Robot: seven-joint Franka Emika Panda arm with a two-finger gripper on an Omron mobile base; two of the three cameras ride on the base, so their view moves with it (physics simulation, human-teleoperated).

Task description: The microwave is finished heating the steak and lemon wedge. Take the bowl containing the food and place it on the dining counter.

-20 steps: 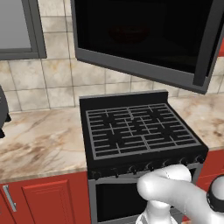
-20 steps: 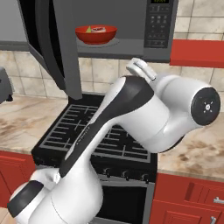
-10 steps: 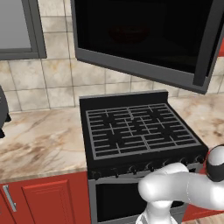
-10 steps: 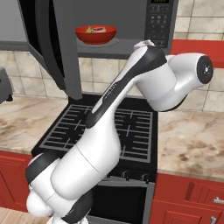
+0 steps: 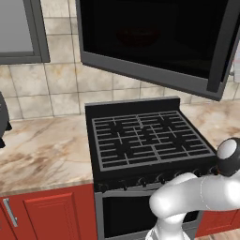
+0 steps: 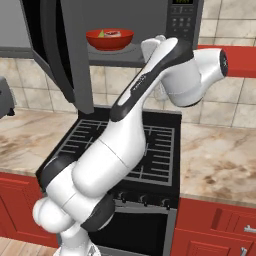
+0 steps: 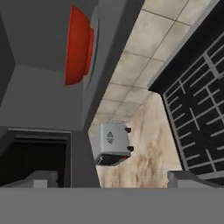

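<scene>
The microwave [image 6: 182, 20] hangs above the stove with its black glass door [image 6: 60, 50] swung wide open to the left. Inside sits the red bowl [image 6: 110, 39], holding the steak [image 6: 116, 34] and the lemon wedge [image 6: 102, 34]. My arm reaches up from the base, and its wrist [image 6: 151, 47] is just right of the bowl at the oven's mouth. The rolled hand view shows the bowl [image 7: 78, 46] side-on at upper left. My gripper [image 7: 116, 183] is open, its fingertips wide apart with nothing between them. The dining counter is out of view.
A black stove [image 5: 145, 138] with grates lies directly below the microwave, flanked by marble counter [image 5: 42, 150] over red cabinets. A silver toaster [image 7: 111, 144] stands on the counter to the left. The open door [image 5: 154, 37] overhangs the stove's left side.
My arm has swung upward: the elbow rose, and the wrist climbed from in front of the tiles to the level of the microwave's opening. Bowl and door stayed put.
</scene>
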